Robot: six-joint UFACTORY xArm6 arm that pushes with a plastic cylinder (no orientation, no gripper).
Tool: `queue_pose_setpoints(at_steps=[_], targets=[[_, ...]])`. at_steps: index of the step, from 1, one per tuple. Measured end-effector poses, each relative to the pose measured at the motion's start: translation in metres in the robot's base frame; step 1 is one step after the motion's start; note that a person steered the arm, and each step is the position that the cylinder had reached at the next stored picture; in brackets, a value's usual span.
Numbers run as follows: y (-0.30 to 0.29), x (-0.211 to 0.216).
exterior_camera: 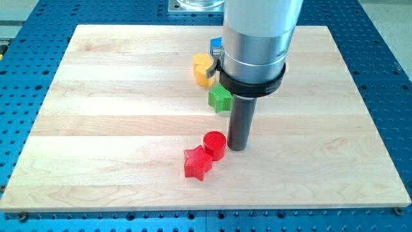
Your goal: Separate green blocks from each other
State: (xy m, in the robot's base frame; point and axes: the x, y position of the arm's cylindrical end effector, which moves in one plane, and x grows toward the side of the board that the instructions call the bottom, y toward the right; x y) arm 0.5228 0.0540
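my tip sits just right of red cylinder, below green star.

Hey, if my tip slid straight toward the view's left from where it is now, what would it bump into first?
Most likely the red cylinder: my tip sits right beside it on the view's right, almost touching. The red star lies just beyond, lower left. The green star sits nearer the view's top, out of that line.
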Motion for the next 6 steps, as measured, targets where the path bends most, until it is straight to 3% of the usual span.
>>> queue_pose_setpoints(at_steps=[1, 2, 3, 4, 5, 6], targets=[[-0.001, -0.041], [0.072, -0.057], [0.113, -0.115], [0.04, -0.129], [-0.04, -0.087], [-0.031, -0.054]])
